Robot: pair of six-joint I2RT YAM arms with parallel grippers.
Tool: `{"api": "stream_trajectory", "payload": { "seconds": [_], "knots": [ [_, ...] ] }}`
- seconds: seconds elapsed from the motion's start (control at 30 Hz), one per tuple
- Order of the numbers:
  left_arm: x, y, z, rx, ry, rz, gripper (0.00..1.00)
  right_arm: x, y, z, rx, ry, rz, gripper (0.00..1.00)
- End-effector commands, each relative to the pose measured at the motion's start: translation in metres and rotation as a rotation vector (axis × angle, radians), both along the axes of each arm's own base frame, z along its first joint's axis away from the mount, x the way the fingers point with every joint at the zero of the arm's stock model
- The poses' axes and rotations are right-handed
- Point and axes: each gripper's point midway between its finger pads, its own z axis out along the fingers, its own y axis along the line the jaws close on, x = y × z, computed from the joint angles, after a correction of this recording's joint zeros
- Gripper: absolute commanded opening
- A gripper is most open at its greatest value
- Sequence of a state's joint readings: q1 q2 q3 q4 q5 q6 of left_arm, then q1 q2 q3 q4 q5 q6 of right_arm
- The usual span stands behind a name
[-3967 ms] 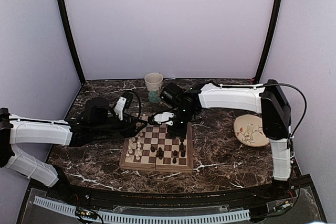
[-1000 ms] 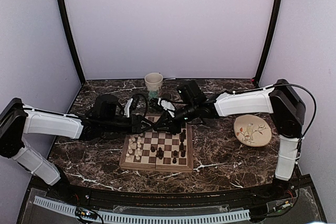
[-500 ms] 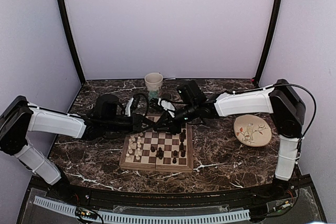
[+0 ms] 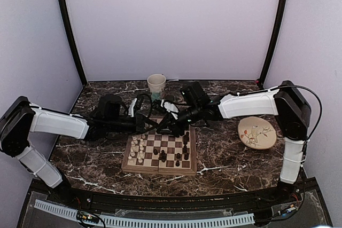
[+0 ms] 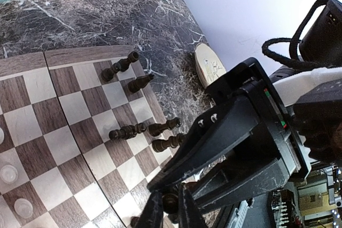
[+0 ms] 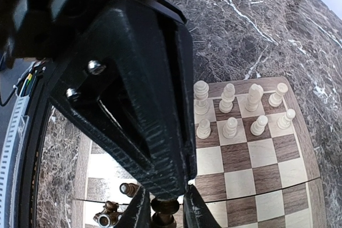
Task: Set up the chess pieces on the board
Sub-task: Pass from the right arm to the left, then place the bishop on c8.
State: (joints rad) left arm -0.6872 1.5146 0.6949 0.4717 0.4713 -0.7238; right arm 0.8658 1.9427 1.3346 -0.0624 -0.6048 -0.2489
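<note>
Left hand is clenched on a dark chess piece above the far edge of the board. Right hand straddles that same piece, its fingers slightly parted. Cream pieces stand on the board's left side and dark pieces on its right. The board lies on the marble surface.

Cream chess pieces line the board's left, dark chess pieces (upright) scattered right.
</note>
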Motion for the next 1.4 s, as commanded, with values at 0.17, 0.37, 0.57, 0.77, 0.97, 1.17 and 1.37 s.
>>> {"api": "stream_trajectory", "payload": {
  "seconds": [0.17,0.37,0.57,0.77,0.97,1.17,1.37],
  "knots": [
    [0.01,-0.004,0.013,0.053,-0.106,-0.028,0.07,0.008,-0.01,0.008,-0.004,-0.022,-0.029,0.37],
    [0.011,0.0,0.006,0.154,-0.157,-0.04,0.07,0.007,-0.025,0.016,-0.041,-0.035,-0.039,0.42],
    [0.004,-0.007,0.003,0.298,-0.242,-0.1,0.07,0.016,-0.058,0.025,-0.068,-0.022,-0.083,0.43],
    [-0.012,-0.021,0.007,0.376,-0.35,-0.191,0.07,0.031,-0.107,0.046,-0.082,-0.022,-0.16,0.44],
    [-0.028,-0.037,0.012,0.375,-0.439,-0.295,0.08,0.041,-0.149,0.047,-0.087,-0.035,-0.248,0.44],
    [-0.023,-0.054,0.008,0.425,-0.47,-0.336,0.08,0.042,-0.166,0.037,-0.067,-0.043,-0.293,0.44],
    [0.005,-0.066,-0.002,0.508,-0.485,-0.29,0.08,0.045,-0.172,0.034,-0.072,-0.064,-0.31,0.44]
  ]
}}
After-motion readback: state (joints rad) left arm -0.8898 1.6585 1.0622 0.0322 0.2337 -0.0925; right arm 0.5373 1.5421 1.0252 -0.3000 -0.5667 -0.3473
